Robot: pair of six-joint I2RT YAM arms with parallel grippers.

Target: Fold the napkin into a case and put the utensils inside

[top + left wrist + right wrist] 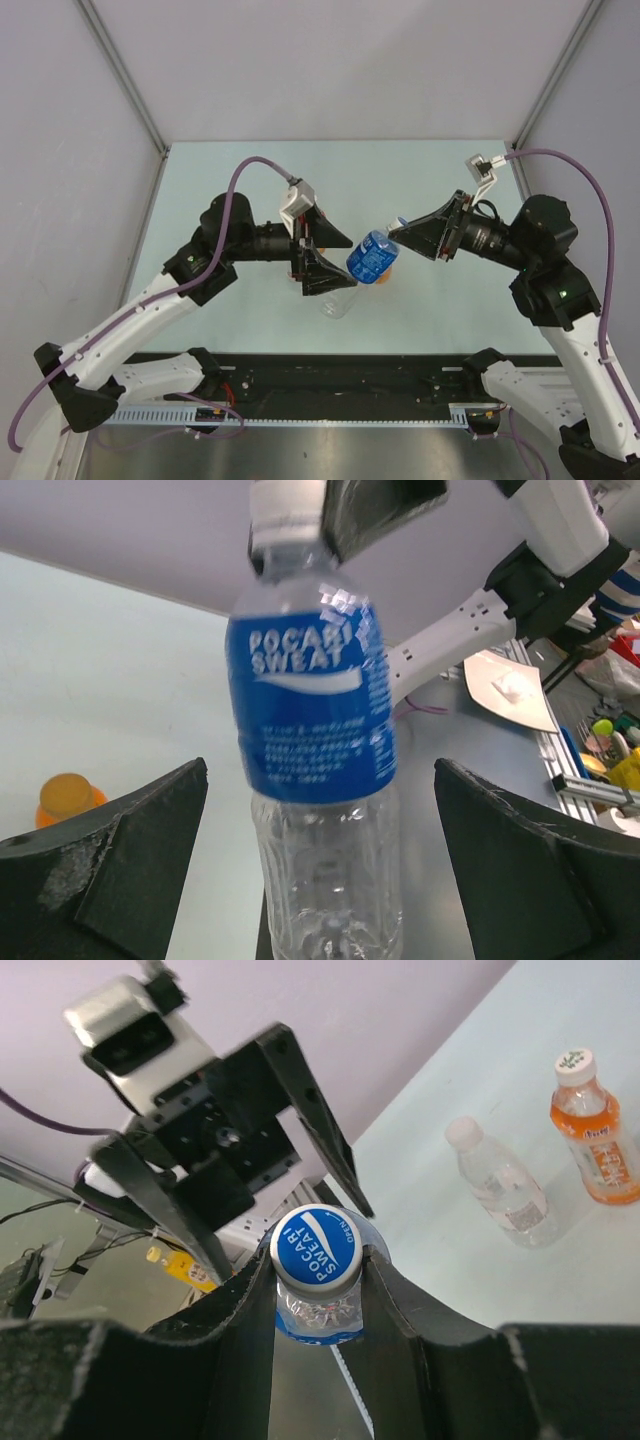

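Top view: the right gripper [395, 238] is clamped on the cap end of a Pocari Sweat bottle [372, 258], held tilted above the pale table [230, 180]. The left gripper [350, 262] stands wide apart around its clear lower half.

Left wrist: the blue label with white lettering fills the middle, the ribbed clear body below it between the spread fingers [110, 880], untouched. An orange bottle [65, 798] stands beyond.

Right wrist: the jaws pinch the neck beneath the blue-topped cap [315, 1245]. A small clear bottle [500, 1185] stands on the table.
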